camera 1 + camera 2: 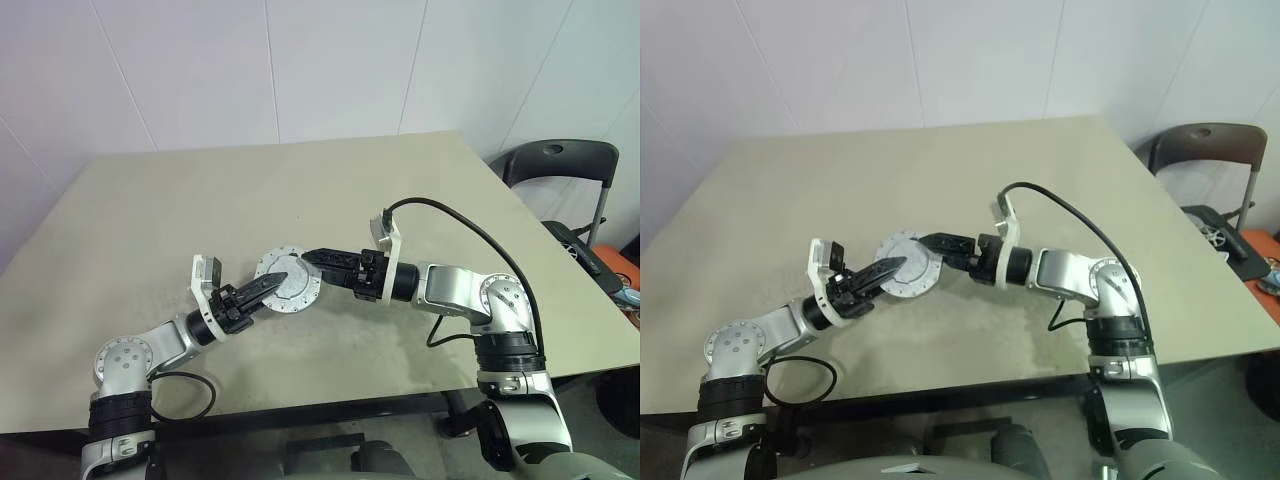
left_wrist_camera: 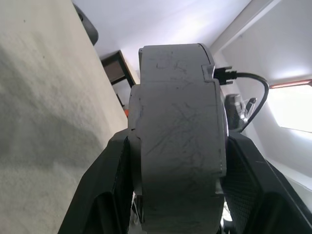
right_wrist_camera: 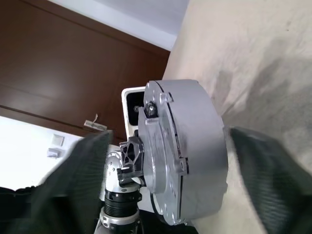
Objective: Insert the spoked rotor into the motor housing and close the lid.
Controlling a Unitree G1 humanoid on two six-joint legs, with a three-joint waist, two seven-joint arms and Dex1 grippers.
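Observation:
The motor housing [image 1: 290, 279] is a thick grey drum held well above the table, its flat holed face up. In the right wrist view a flanged grey plate, the lid [image 3: 158, 161], sits against one face of it. My left gripper [image 1: 278, 280] comes in from the left and is shut on the housing; its black fingers [image 2: 109, 185] press both sides of the drum [image 2: 178, 141]. My right gripper [image 1: 308, 258] reaches in from the right and is open, its fingers [image 3: 275, 180] standing apart from the drum [image 3: 197, 141]. The spoked rotor is hidden.
The beige table [image 1: 180, 210] spreads wide behind and to the left of the arms. A dark chair [image 1: 560, 165] stands past the table's right edge, with small items beside it. A black cable [image 1: 470, 225] arcs over my right forearm.

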